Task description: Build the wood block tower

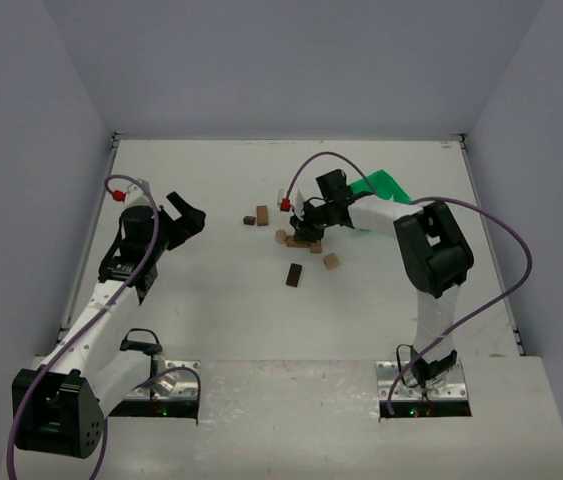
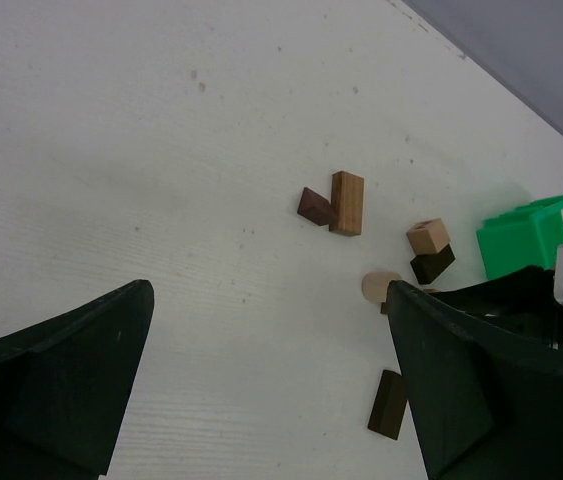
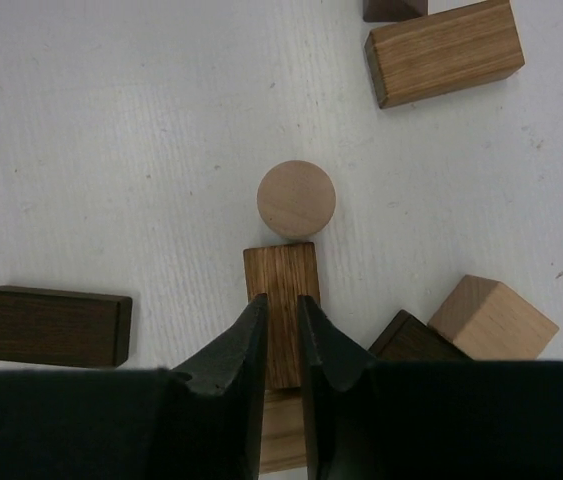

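Loose wooden blocks lie mid-table, with no tall stack. My right gripper (image 3: 281, 302) (image 1: 309, 222) hovers over a brown rectangular block (image 3: 281, 268), jaws nearly together with a slim gap and nothing between them. That block's near end seems to lie on a paler piece (image 3: 283, 430). A tan cylinder (image 3: 296, 199) (image 1: 281, 237) touches its far end. Beside it are a tan cube (image 3: 491, 318) and a dark block (image 3: 413, 342). A dark rectangular block (image 3: 53, 326) (image 1: 294, 275) lies apart. My left gripper (image 2: 269, 300) (image 1: 186, 215) stands wide open above bare table.
A tan rectangular block (image 2: 347, 202) (image 1: 262, 215) and a small dark wedge (image 2: 313, 206) sit together, left of the cluster. A green plastic bin (image 1: 381, 187) (image 2: 521, 235) stands behind the right arm. White walls enclose the table on three sides.
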### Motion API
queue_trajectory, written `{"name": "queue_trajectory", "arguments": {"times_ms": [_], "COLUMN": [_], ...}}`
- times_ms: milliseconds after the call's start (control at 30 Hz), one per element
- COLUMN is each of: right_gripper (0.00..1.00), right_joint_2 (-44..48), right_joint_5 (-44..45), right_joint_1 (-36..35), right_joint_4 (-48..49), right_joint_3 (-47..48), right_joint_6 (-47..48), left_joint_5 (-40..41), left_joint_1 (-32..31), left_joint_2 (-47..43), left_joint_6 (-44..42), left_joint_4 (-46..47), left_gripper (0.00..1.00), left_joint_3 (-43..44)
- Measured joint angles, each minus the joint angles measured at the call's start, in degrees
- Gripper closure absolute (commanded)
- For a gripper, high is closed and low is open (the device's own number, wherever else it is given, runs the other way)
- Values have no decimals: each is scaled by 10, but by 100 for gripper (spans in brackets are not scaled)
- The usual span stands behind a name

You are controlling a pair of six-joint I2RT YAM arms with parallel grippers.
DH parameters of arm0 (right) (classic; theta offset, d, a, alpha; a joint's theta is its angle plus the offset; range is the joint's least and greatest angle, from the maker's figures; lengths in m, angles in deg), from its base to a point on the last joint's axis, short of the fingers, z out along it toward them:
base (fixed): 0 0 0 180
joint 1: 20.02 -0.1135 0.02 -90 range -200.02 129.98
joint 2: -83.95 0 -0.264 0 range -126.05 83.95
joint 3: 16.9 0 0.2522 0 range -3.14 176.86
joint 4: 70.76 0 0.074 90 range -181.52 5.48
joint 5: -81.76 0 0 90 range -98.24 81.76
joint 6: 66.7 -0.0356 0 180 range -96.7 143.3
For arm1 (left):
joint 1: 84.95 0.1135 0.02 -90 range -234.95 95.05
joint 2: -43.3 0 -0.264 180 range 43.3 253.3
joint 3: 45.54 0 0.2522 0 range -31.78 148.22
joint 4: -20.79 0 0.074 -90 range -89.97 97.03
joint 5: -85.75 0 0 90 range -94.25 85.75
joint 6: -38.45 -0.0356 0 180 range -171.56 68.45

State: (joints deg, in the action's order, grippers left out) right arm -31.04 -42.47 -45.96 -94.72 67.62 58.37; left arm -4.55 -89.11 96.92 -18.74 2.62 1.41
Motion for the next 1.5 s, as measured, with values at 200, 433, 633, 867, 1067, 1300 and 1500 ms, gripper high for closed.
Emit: {"name": "queue_trajectory", "arguments": {"times_ms": [200, 433, 633, 867, 1067, 1300, 1500], "right_gripper": [64, 36, 32, 33, 78, 91, 93], "right_joint_2": [59, 79, 41, 4, -9, 14, 88], "right_joint_5": [22, 68, 110, 162, 195, 244, 316], "right_joint_1": [-7, -30, -36, -42, -53, -80, -115], "right_joint_4": [13, 7, -9, -17, 8, 44, 29], "right_joint_3": [-20, -24, -24, -13, 0, -36, -50], "right_joint_6": [-34, -35, -33, -38, -52, -70, -178], "left_joint_5": [-4, -13, -15, -15, -14, -14, -16], "left_joint_1": [0, 0, 0, 0, 0, 0, 0], "left_joint_2": [-12, -25, -27, -27, -27, -27, -34], "left_joint_6": [0, 0, 0, 0, 0, 0, 0], "left_joint_4": [-1, -1, -1, -1, -2, -2, -2], "left_gripper": [0, 0, 0, 0, 0, 0, 0], "left_joint_3": [-2, -3, -5, -9, -11, -11, -11]}}
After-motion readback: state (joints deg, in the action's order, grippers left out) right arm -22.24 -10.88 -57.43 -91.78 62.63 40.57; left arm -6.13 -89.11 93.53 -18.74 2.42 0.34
